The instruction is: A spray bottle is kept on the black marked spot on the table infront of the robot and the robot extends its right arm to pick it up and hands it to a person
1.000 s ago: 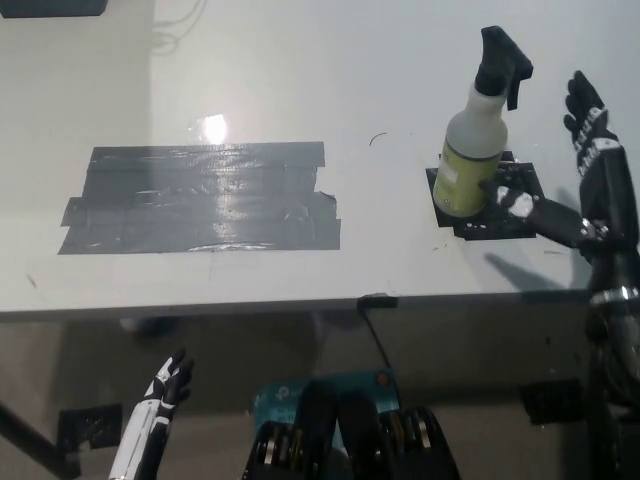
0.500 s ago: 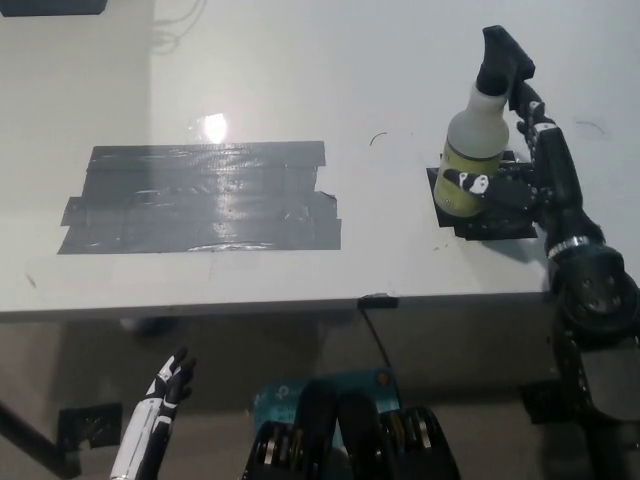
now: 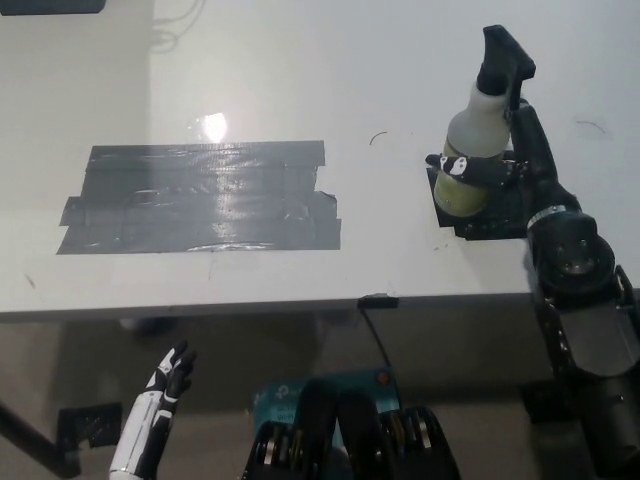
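Nearest, the white left hand (image 3: 165, 385) hangs idle below the table's front edge at the lower left, its fingers loosely apart and holding nothing; on the table (image 3: 300, 280) beyond it lies a broad patch of dark tape (image 3: 200, 197), well apart from the work. Further right, the black right hand (image 3: 500, 160) is open around the spray bottle's right side, not yet closed on it, only the thumb across its front at mid-body; the bottle stands upright on the black marked spot (image 3: 490, 210), not yet lifted as far as one can tell. Probably it is light, thin stiff plastic that gives slightly under a squeeze, and smooth enough to slip; weight depends on the fill, which cannot be read. The rounded body is likely the best hold, below the shoulder, clear of the trigger; a grasp too high could tip it. Its lower body is yellowish-green, the shoulder pale and translucent, the nozzle and trigger black.
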